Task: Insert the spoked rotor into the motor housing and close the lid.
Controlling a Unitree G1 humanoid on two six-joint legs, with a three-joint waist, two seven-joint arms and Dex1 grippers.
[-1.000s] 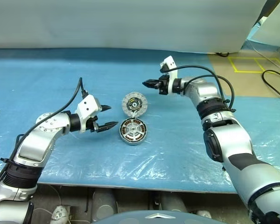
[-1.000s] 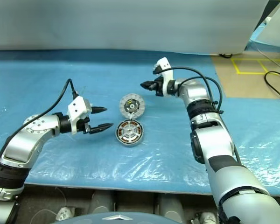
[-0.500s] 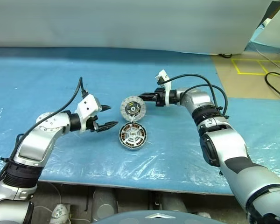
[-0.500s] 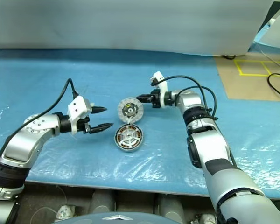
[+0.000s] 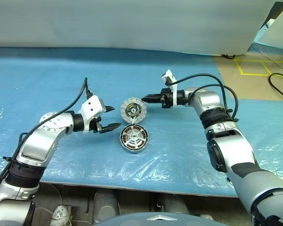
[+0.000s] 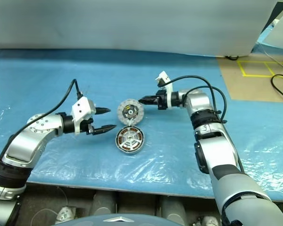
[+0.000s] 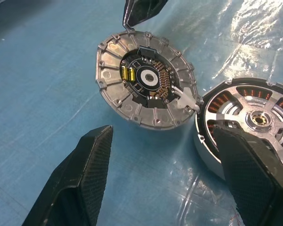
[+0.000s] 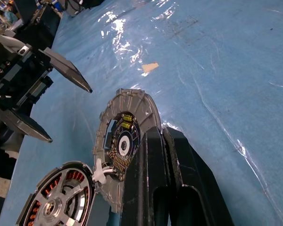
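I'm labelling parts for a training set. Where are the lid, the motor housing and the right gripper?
lid (image 5: 134, 109), left eye view, on its dark centre.
motor housing (image 5: 134, 139), left eye view, on its silver hub.
right gripper (image 5: 145, 98), left eye view, at its fingertips.

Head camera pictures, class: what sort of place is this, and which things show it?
Probably a robotics lab or workshop bench: a table under blue plastic sheeting, a dismantled motor housing with its lid, and yellow tape markings on the table top.

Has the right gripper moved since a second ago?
Yes. The shut right gripper closed in on the lid beside the motor housing, its tip now near the rim.
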